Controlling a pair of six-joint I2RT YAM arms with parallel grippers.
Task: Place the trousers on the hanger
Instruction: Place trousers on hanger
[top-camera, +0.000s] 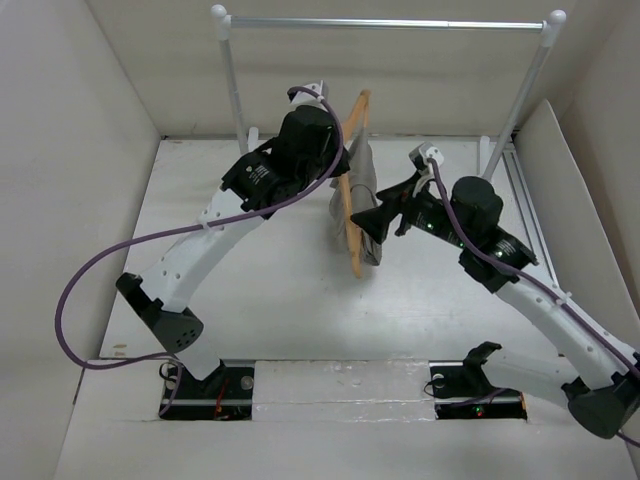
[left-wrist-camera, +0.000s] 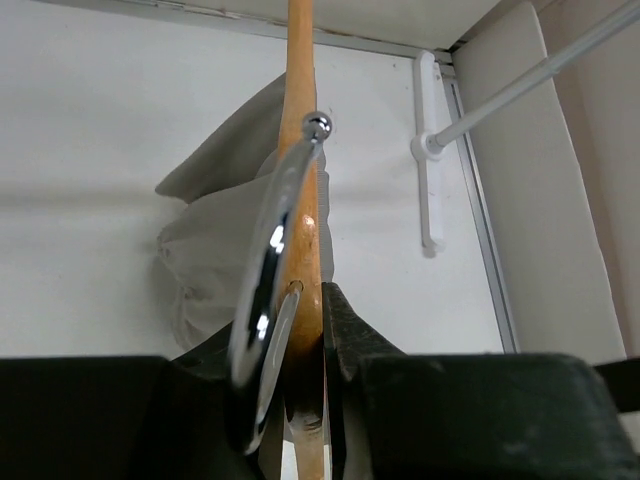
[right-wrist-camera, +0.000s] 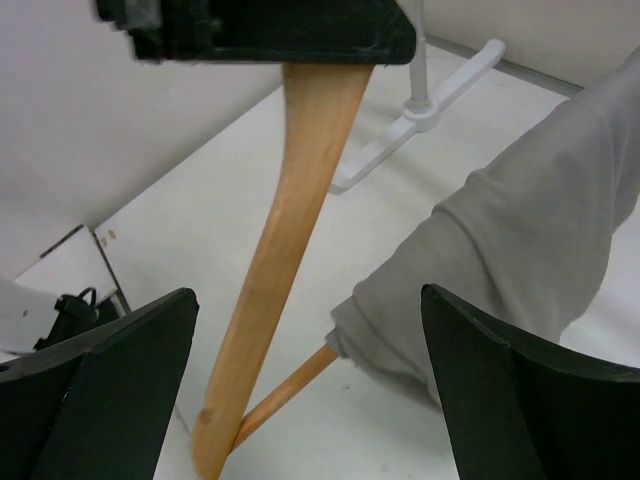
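Grips the wooden hanger beside its chrome hook with left end effector clenched; spreads right end effector wide, released, near taupe trousers draped over it.

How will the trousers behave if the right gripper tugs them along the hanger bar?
Probably floppy: the trousers sag in soft folds over the bottom bar, so they should bunch rather than slide as one piece. Smooth wood of the hanger may let them slip off. Held only at the top by the left gripper, the hanger will likely swing.
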